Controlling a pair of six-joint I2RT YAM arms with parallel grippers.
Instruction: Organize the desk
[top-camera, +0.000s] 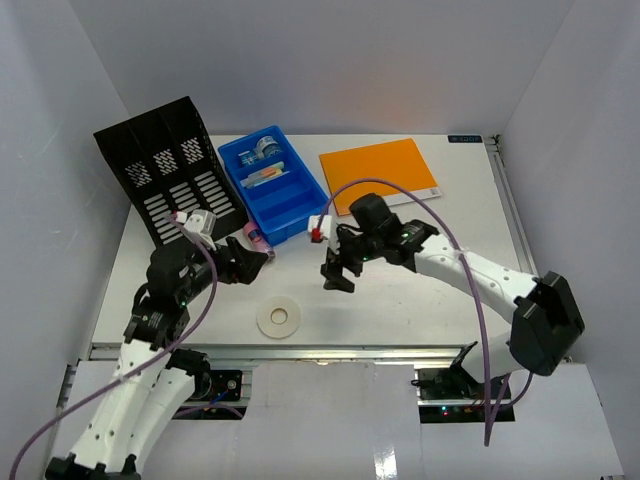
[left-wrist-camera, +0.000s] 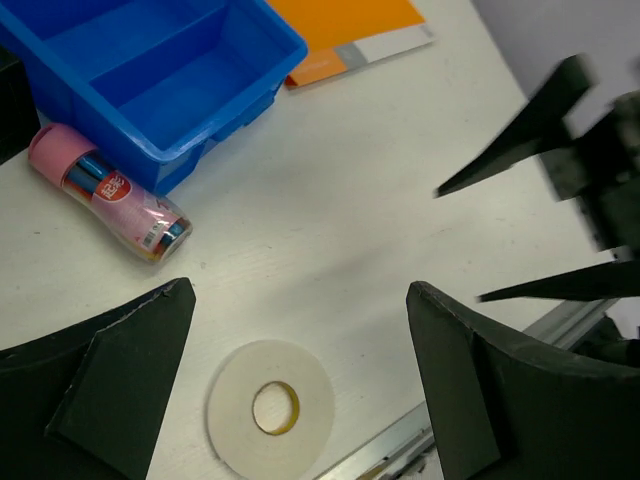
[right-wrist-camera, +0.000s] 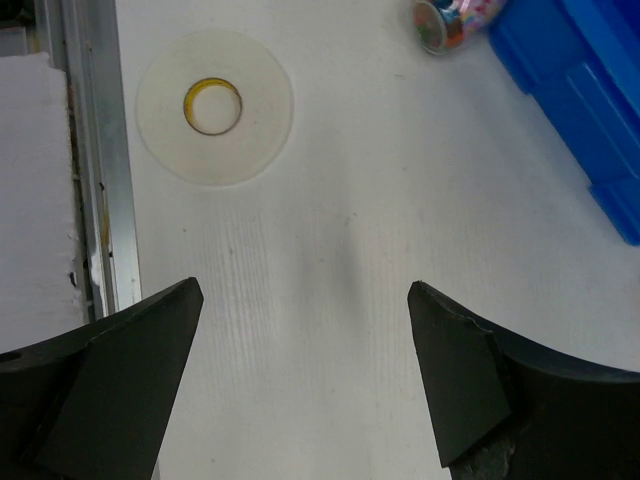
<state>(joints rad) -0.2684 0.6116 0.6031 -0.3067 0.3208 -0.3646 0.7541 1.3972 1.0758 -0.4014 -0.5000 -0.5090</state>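
Note:
The white desk (top-camera: 430, 215) has a metal rail along its front edge. A white tape roll (top-camera: 279, 318) lies flat near that edge; it also shows in the left wrist view (left-wrist-camera: 270, 405) and the right wrist view (right-wrist-camera: 215, 105). A pink-capped bottle (top-camera: 258, 238) lies on its side against the blue tray (top-camera: 300, 205), and shows in the left wrist view (left-wrist-camera: 110, 195). My left gripper (top-camera: 250, 262) is open and empty, above and left of the tape roll. My right gripper (top-camera: 336, 270) is open and empty over bare desk, right of the roll.
A black slotted file rack (top-camera: 170, 165) stands at the back left. The blue tray holds several small items in its far compartments. An orange notebook (top-camera: 378, 173) lies flat at the back right. White walls enclose three sides.

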